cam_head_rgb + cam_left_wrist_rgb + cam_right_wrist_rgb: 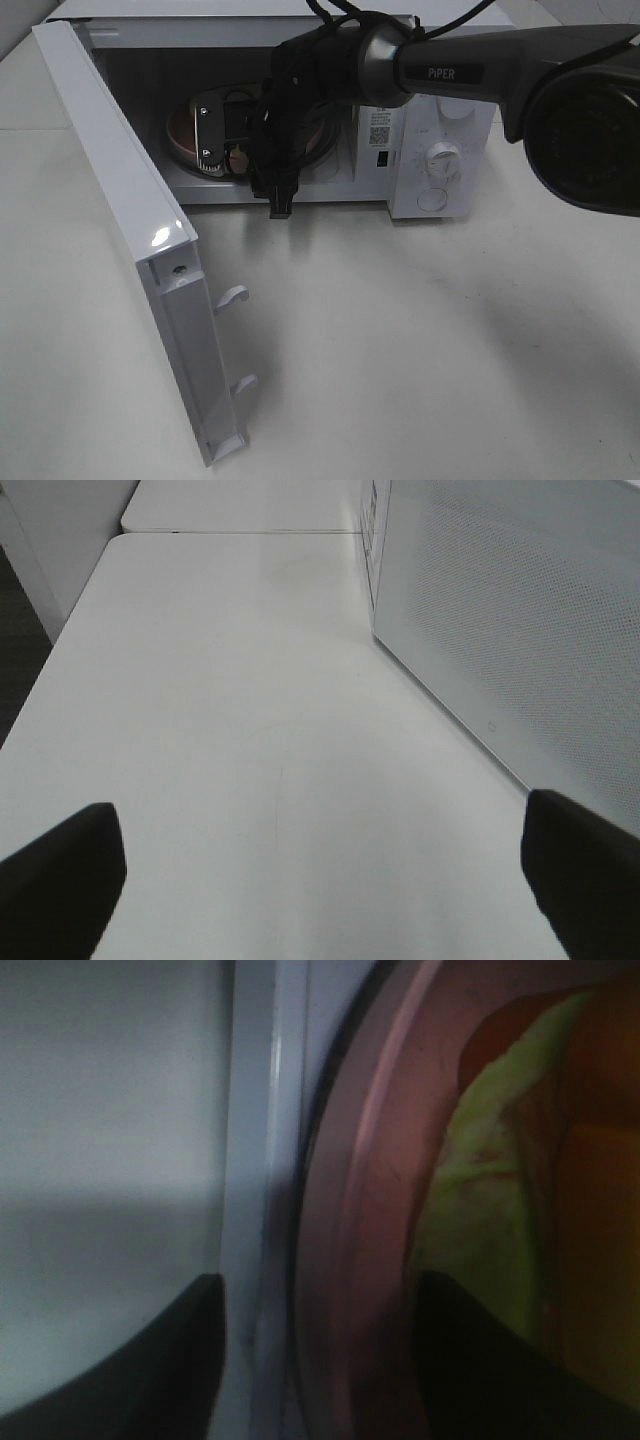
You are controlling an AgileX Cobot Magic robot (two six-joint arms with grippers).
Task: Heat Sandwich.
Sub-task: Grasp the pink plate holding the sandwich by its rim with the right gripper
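The sandwich shows pale yellow-green filling and orange crust. It lies on a round pink plate inside the open microwave. My right gripper reaches into the cavity and straddles the plate's near rim, one finger over the plate and the other outside it, with a gap still showing at the outer one. From the high camera the right gripper hides most of the plate. My left gripper hangs open over bare table beside the microwave's perforated side wall, holding nothing.
The microwave door swings wide open to the left and juts toward the table's front. Control knobs sit on the panel at the right. The white table spreads in front.
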